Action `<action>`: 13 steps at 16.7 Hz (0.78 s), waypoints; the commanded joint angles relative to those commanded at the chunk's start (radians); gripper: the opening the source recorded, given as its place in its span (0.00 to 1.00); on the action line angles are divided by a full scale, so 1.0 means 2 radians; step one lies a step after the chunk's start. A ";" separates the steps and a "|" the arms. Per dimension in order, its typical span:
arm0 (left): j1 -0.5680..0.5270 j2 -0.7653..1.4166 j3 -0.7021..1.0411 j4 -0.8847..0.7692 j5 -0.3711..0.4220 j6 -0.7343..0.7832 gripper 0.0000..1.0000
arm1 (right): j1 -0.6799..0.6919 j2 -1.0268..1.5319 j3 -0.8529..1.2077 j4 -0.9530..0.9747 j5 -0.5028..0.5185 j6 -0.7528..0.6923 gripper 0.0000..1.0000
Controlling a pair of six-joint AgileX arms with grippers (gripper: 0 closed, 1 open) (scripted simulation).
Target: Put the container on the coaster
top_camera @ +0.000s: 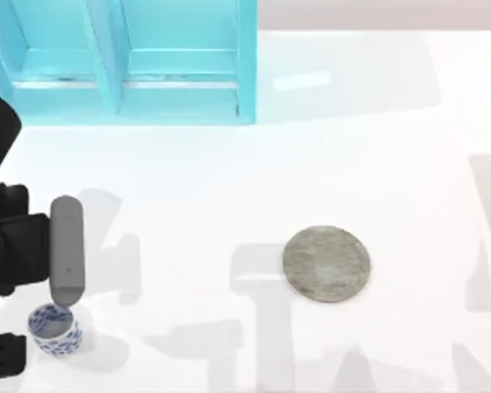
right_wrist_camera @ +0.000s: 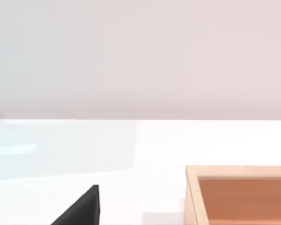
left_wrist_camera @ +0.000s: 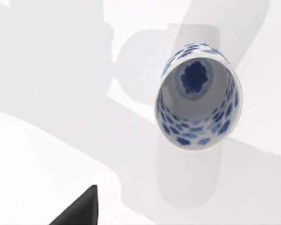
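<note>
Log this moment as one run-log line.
left gripper: above container, front-left of table | container: upright, not grasped | coaster: bare, centre-right | step: pre-grasp

Upright patterned container [top_camera: 55, 329], grey coaster [top_camera: 326, 264] well apart

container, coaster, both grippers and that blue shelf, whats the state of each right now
container: upright on the table, mouth open, empty, not held
coaster: flat on the table, nothing on it, far from the container
left gripper: at the table's left, just beside the container, not holding it
right gripper: away from both, near an orange box
blue shelf: standing at the back, compartments empty
</note>
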 joint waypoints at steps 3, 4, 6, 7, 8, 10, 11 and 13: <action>-0.014 0.052 0.046 -0.051 0.001 0.052 1.00 | 0.000 0.000 0.000 0.000 0.000 0.000 1.00; -0.016 0.059 0.054 -0.059 0.001 0.060 1.00 | 0.000 0.000 0.000 0.000 0.000 0.000 1.00; -0.017 0.062 0.057 -0.062 0.001 0.062 1.00 | 0.000 0.000 0.000 0.000 0.000 0.000 1.00; -0.017 0.062 0.057 -0.062 0.001 0.062 1.00 | 0.000 0.000 0.000 0.000 0.000 0.000 1.00; -0.017 0.062 0.057 -0.062 0.001 0.062 1.00 | 0.000 0.000 0.000 0.000 0.000 0.000 1.00; -0.015 0.061 0.054 -0.059 0.001 0.062 1.00 | 0.000 0.000 0.000 0.000 0.000 0.000 1.00; -0.015 0.063 0.048 -0.052 0.001 0.063 1.00 | 0.000 0.000 0.000 0.000 0.000 0.000 1.00; -0.015 0.071 0.027 -0.024 0.001 0.063 1.00 | 0.000 0.000 0.000 0.000 0.000 0.000 1.00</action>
